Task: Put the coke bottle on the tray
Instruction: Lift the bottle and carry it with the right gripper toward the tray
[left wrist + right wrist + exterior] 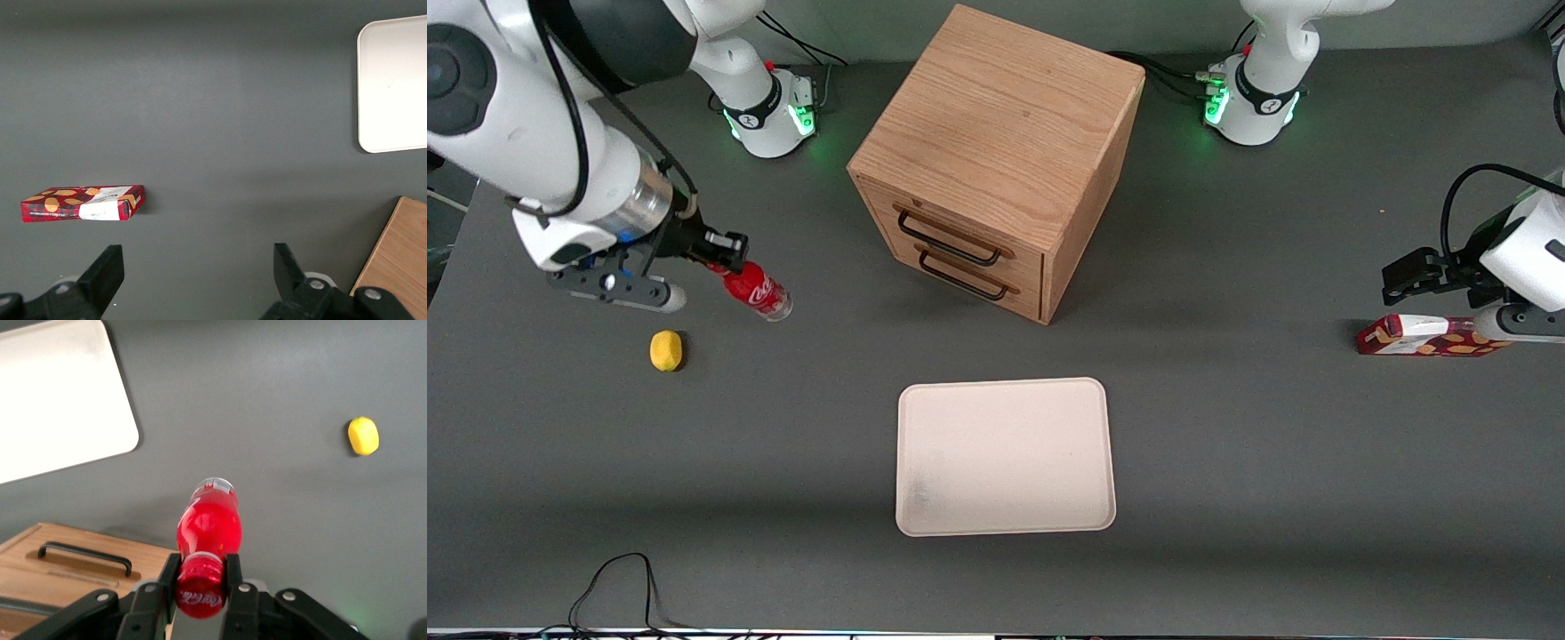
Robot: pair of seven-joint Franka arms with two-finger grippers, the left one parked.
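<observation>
While my gripper (725, 256) hangs above the mat toward the working arm's end of the table, the front view shows it closed on the cap end of the bottle (756, 292), which tilts with its clear base pointing down and toward the drawers (996, 169). A lemon (665, 350) lies on the mat just nearer the camera than the bottle. The tray (1006, 456) sits bare, nearer the camera than the drawers and well apart from me. I judge the step is carrying, so I should travel toward the tray at height, passing on the camera side of the drawers.

From the left wrist view I see only a corner of the tray (393, 87), a snack box (83, 203) and an edge of the drawers (397, 260); nothing there blocks my route.

At my own wrist, my fingers (235, 577) pinch the cap, the bottle (208, 520) hanging past them. Holding so near the end, the bottle could swing, so I would move smoothly, lower until the base meets the tray (60, 393), then release.
</observation>
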